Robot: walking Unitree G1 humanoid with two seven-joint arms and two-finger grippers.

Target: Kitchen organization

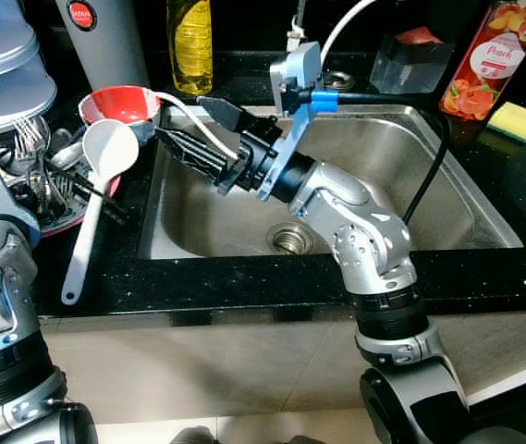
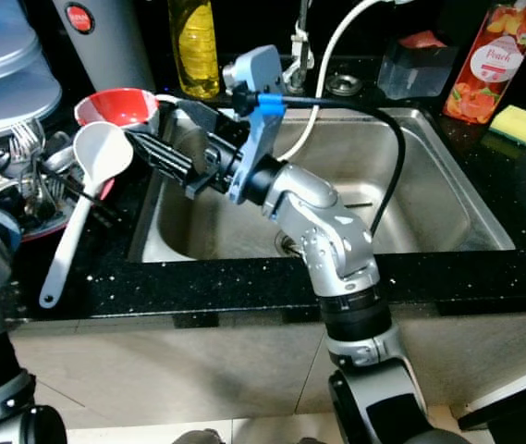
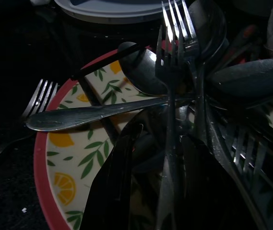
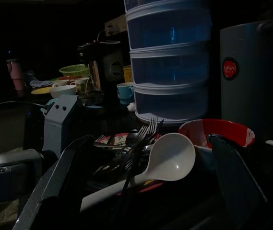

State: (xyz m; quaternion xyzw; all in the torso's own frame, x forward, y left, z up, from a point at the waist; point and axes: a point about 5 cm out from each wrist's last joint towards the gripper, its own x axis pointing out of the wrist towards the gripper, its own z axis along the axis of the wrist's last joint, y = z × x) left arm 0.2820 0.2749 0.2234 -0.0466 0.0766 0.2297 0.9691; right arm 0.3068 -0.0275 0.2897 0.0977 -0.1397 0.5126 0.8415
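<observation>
A white ladle (image 1: 110, 146) lies on the black counter left of the sink, its handle running toward the front edge. A red bowl (image 1: 119, 104) stands just behind it. My right gripper (image 1: 181, 120) reaches across the sink's left rim and is open, its fingertips (image 4: 54, 191) short of the ladle's cup (image 4: 172, 158) and touching nothing. On the far left, a red-rimmed plate (image 3: 59, 158) with a lemon print holds a heap of forks (image 3: 172, 52) and spoons (image 3: 78, 117). My left gripper hovers close over that heap.
The steel sink (image 1: 447, 213) has a drain (image 1: 290, 239) and a white hose hanging in. Behind it stand an oil bottle (image 1: 191, 42), a grey flask (image 1: 105, 42), a peach juice bottle (image 1: 492, 55) and a yellow sponge (image 1: 516, 120). Stacked blue containers (image 4: 170, 62) stand at the left.
</observation>
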